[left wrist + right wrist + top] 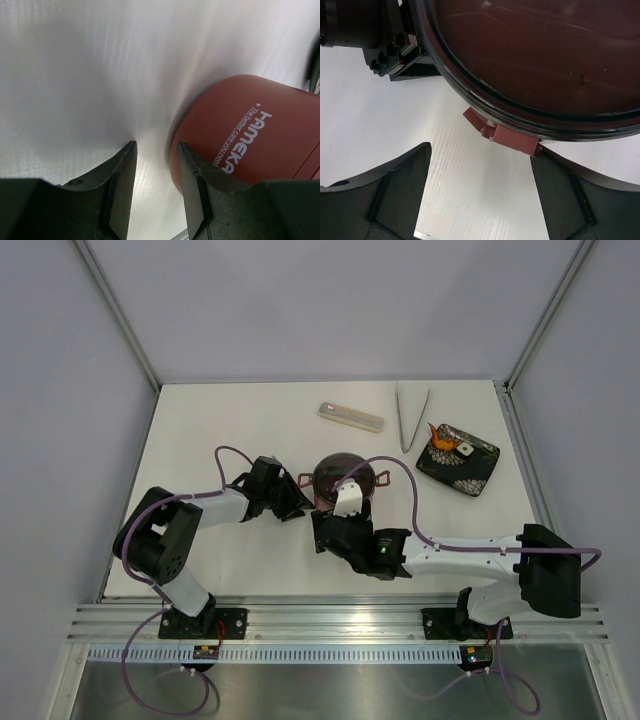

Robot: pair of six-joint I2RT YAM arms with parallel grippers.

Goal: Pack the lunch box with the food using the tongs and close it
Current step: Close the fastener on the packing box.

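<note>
Right wrist: right gripper wide open, empty; left gripper half-open, empty; lunch box upper frame looks rigid, slick; I'd grip the red latch at centre.

Top view: overhead, far, whole table. Wrist views: low, close; all share lunch box.

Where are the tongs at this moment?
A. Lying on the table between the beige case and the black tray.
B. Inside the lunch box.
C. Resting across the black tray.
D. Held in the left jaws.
A: the tongs lie on the table, with the beige case on one side and the black tray on the other.
</note>
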